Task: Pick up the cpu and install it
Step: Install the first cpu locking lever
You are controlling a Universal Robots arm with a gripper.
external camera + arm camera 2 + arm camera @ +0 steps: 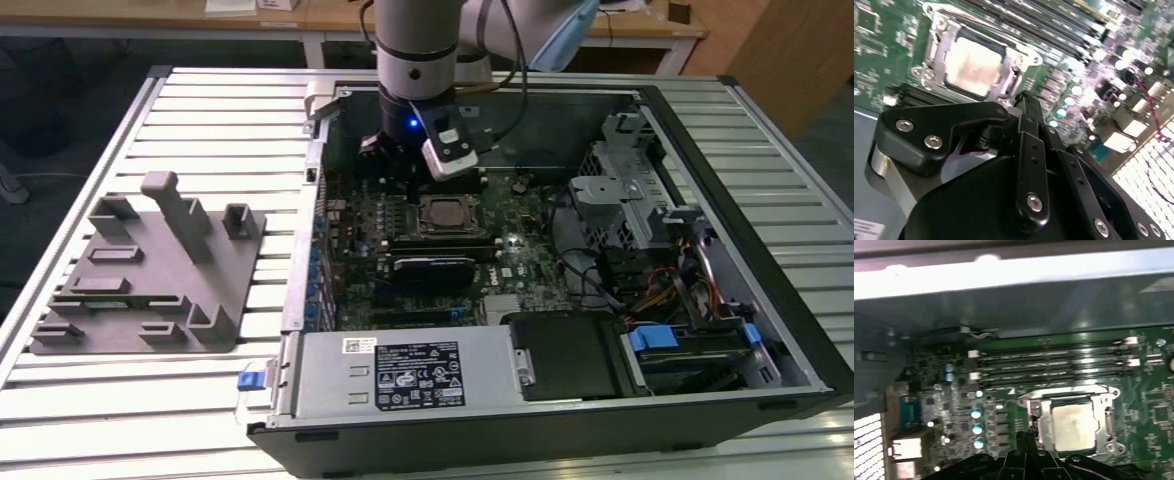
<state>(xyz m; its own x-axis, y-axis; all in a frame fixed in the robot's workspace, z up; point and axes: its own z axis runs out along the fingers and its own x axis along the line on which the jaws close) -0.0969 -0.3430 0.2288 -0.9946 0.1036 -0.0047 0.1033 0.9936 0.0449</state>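
The cpu [1072, 426] sits in the socket [1108, 422] on the motherboard [1149, 405], closed fingers [1026, 440] just beside it.

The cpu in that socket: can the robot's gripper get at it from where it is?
Probably yes: the cpu lies top-up and uncovered, and the gripper hangs close beside it with nothing between them. The socket's metal frame hugs its edges, though.

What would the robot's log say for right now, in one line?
silvery-grey flat square cpu: lying in metal socket frame on green motherboard | jaws: shut, empty, above board beside socket
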